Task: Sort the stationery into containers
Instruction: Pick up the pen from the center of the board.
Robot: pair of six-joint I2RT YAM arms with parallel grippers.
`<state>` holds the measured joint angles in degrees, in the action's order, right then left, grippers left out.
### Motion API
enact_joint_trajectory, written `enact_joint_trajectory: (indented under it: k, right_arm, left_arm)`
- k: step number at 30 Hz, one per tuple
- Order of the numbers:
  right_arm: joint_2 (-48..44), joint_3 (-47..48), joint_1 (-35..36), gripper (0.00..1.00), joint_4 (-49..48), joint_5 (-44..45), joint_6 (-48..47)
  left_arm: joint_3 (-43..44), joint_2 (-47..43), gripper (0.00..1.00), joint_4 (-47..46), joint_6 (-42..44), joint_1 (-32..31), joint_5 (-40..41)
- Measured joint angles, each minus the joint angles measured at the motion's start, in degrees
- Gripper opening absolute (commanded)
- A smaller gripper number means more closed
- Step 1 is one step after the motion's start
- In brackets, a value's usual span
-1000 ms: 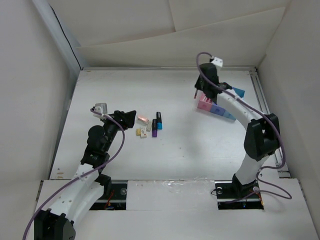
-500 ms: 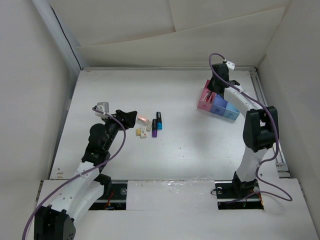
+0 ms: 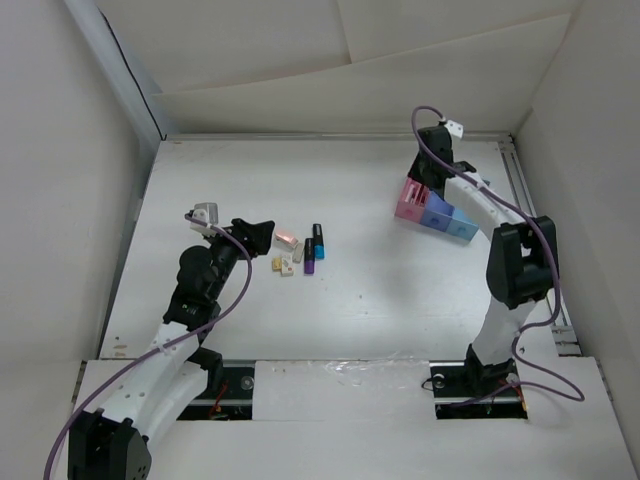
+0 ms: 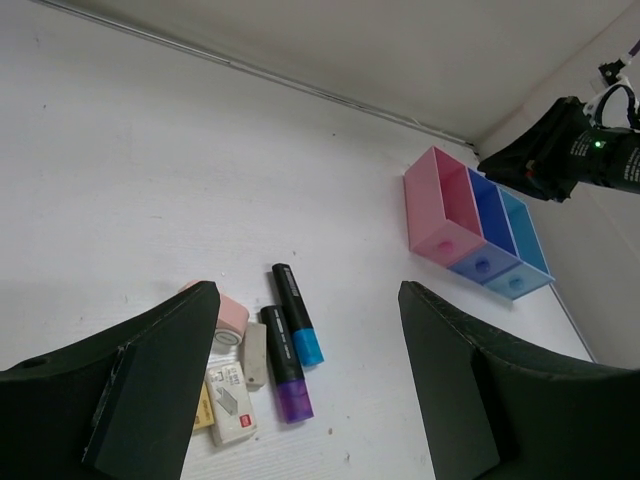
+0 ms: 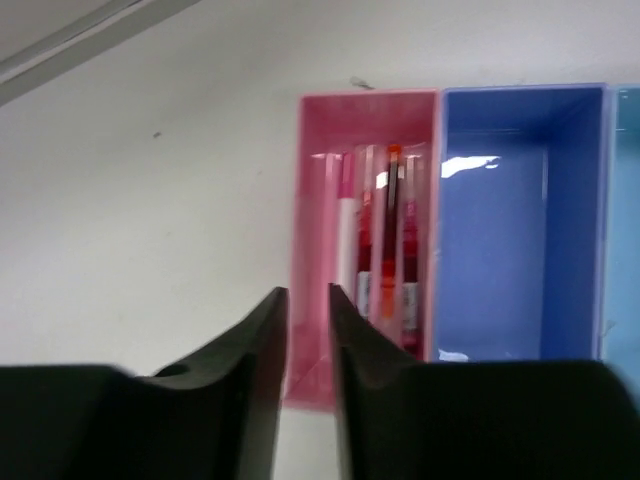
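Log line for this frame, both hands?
left hand: open, empty, beside loose stationery | right hand: slightly open, empty, at pink bin | pens: in pink bin

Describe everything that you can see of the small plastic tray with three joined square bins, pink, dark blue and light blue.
The small plastic tray looks glossy and slightly translucent. Its pink bin, dark blue bin and light blue bin stand joined in one row. It rests on the white table, far right, slanted to the edges. The pink bin holds several thin pink, red and white sticks; the dark blue bin looks empty. The right gripper hangs over the pink bin, apparently without touching.
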<state>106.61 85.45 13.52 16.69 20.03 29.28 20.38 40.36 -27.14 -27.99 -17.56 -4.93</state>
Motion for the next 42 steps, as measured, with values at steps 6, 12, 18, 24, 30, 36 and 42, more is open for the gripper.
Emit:
enact_joint_trajectory:
  k: [6, 12, 18, 24, 30, 36, 42]
  right_arm:
    - [-3.1, -3.1, 13.7, 0.11, -2.6, -1.9, 0.0]
    - [3.8, -1.6, 28.5, 0.57, -3.7, -4.3, -0.7]
    - [11.0, 0.4, 30.3, 0.64, -1.6, -5.5, -0.9]
    - [14.1, 1.9, 30.3, 0.63, -1.2, -5.5, -0.4]
    - [15.7, 2.8, 30.0, 0.49, -1.3, -5.6, 0.5]
    - [16.3, 3.2, 29.9, 0.39, -1.5, -5.6, 1.4]
    - [16.5, 3.4, 29.4, 0.14, -2.0, -5.6, 2.5]
  left_arm:
    - [0.2, 0.0, 0.69, 0.0, 0.0, 0.0, 0.0]
    - [0.2, 0.0, 0.69, 0.0, 0.0, 0.0, -0.5]
    - [0.2, 0.0, 0.69, 0.0, 0.0, 0.0, -0.6]
    - [0.2, 0.0, 0.69, 0.0, 0.0, 0.0, -0.7]
    - [0.2, 0.0, 0.69, 0.0, 0.0, 0.0, -0.9]
    - [0.2, 0.0, 0.69, 0.0, 0.0, 0.0, -1.0]
    - [0.2, 0.0, 0.69, 0.0, 0.0, 0.0, -1.0]
